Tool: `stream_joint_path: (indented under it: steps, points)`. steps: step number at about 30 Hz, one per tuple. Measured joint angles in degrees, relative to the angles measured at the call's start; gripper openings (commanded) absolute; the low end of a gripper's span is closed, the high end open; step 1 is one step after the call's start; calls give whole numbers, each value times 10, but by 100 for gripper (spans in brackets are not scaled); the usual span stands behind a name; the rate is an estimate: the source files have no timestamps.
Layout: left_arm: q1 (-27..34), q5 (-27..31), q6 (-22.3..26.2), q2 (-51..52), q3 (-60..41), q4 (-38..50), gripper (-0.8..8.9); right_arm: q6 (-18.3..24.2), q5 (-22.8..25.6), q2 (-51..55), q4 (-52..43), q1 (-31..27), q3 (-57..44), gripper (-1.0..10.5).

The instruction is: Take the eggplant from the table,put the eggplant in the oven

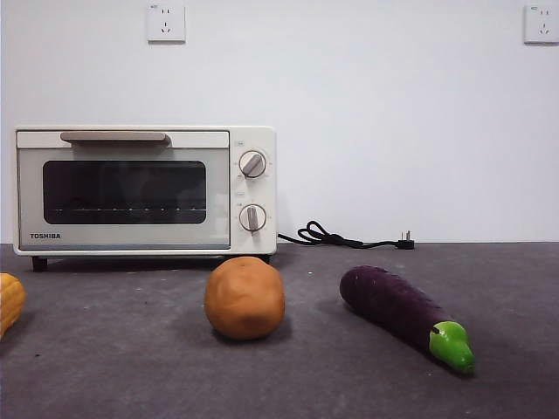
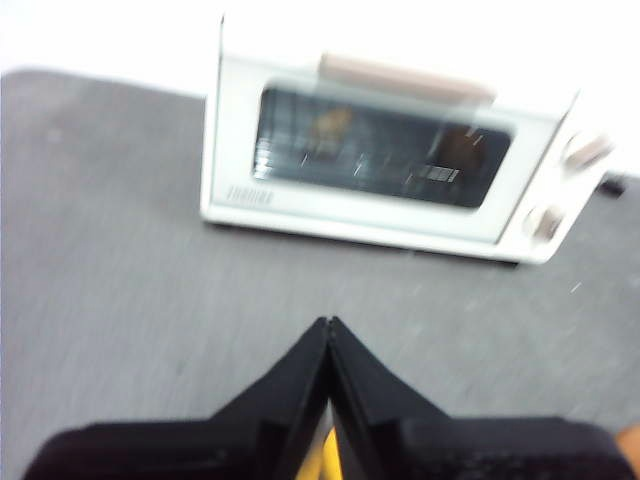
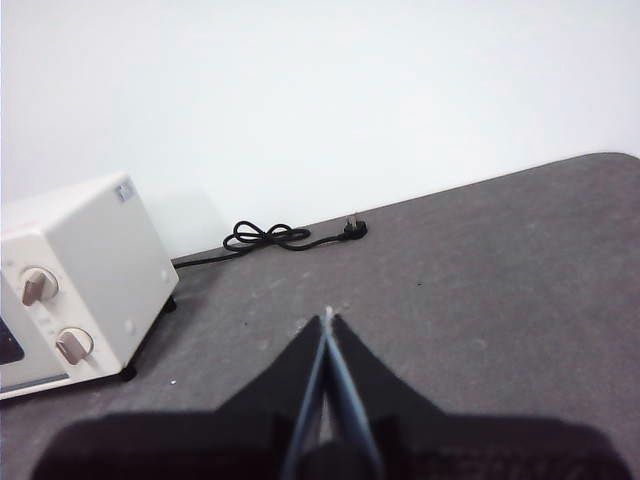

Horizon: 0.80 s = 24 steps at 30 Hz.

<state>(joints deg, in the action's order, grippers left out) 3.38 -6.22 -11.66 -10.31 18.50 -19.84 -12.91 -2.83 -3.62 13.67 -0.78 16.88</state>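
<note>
eggplant (image 1: 404, 318) lies free on tabletop (image 1: 131, 375), axis running near-right to far-left | oven (image 1: 144, 190) door shut | right gripper (image 3: 329, 318) likely nearer | both jaws closed, empty

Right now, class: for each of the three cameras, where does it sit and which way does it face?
Front view: low at table height, facing the oven, ball and eggplant; no arm shows.
Left wrist view: on the left arm, above the table, facing the oven door; left gripper shut.
Right wrist view: on the right arm, facing the oven's knob end and cord; right gripper shut.
All three share the oven.
</note>
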Motion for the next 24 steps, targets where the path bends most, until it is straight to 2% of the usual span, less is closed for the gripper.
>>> stream_joint_path:
  steps: [10,17,24]
  points:
    - [0,-31,7,-127,175,-31,-5,10,-7,-117,102,0,184,-8]
    - [-15,-37,31,-210,332,-70,-5,44,-47,-215,169,0,338,-8]
    - [-37,-57,54,-289,485,-126,-5,54,-92,-309,231,0,479,-8]
